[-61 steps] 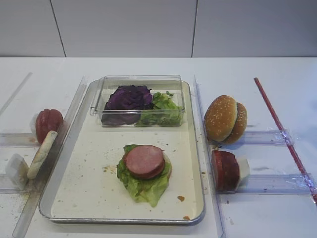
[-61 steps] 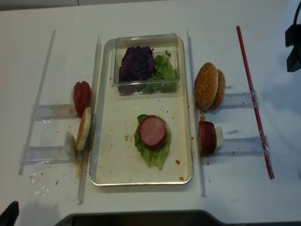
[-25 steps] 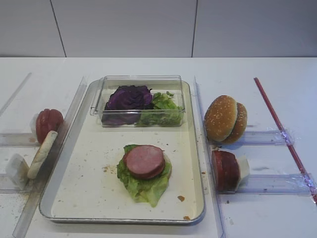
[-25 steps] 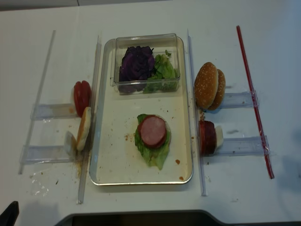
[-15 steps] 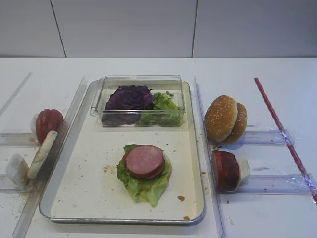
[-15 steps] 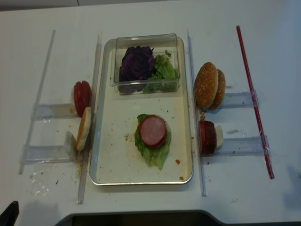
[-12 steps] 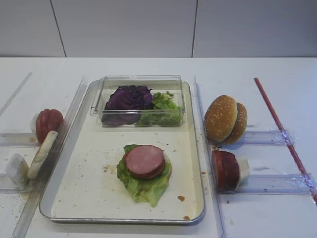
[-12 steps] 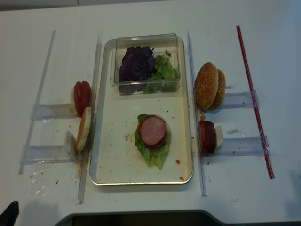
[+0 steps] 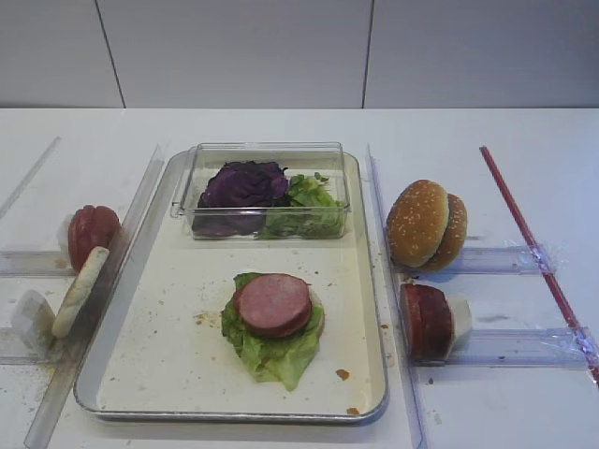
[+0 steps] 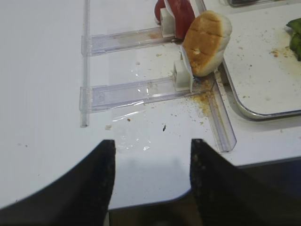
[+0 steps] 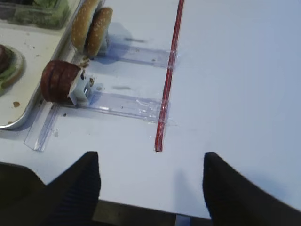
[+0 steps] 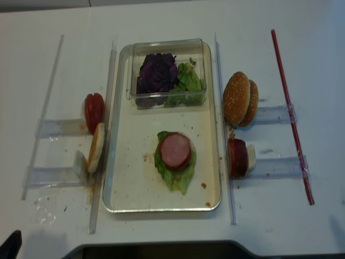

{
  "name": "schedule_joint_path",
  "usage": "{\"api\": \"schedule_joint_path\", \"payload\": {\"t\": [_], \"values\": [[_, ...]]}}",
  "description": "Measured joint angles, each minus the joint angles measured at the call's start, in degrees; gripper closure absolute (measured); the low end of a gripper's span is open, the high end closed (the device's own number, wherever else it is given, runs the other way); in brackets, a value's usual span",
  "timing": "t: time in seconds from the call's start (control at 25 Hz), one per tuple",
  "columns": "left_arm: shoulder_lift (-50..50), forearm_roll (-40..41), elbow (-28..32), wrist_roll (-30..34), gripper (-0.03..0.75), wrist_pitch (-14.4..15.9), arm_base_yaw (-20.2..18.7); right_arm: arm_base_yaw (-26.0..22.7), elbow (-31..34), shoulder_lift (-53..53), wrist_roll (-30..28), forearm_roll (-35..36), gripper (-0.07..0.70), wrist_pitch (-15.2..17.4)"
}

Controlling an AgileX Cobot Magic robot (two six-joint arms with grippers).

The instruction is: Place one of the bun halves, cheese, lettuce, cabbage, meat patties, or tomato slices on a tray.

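Right hand [image 11: 149, 176] open over bare table [image 11: 235, 94].

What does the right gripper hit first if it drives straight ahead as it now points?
Probably the bare white table; the right gripper is open, and the red strip lies just right of centre. Depth is unclear.

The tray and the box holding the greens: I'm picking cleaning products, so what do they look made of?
The tray looks like polished metal: a bright reflective rim around a cream, crumb-speckled floor. The clear box looks like rigid transparent plastic: the cabbage and lettuce show through its walls.

Two overheads, both on tray [image 9: 370, 281]
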Motion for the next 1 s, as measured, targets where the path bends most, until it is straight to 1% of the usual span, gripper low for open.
{"api": "schedule_joint_path", "payload": {"t": [0.24,0.4,0.56,0.72,1.0], "values": [[0.0,0.0,0.0,0.0,0.367,0.0,0.0,0.0,6.6,-3.3,-0.3,0.8,0.144,0.1],[0.0,0.0,0.0,0.0,0.367,0.0,0.0,0.0,8.7,-6.2,-0.7,1.2,0.144,-1.3],[0.0,0.0,0.0,0.0,0.367,0.0,0.0,0.0,8.9,-9.0,-0.7,1.2,0.144,-3.0],[0.0,0.0,0.0,0.0,0.367,0.0,0.0,0.0,8.9,-11.9,-0.9,1.2,0.145,-3.4],[0.0,0.0,0.0,0.0,0.367,0.0,0.0,0.0,9.3,-12.1,-1.1,1.2,0.153,-4.0]]}}
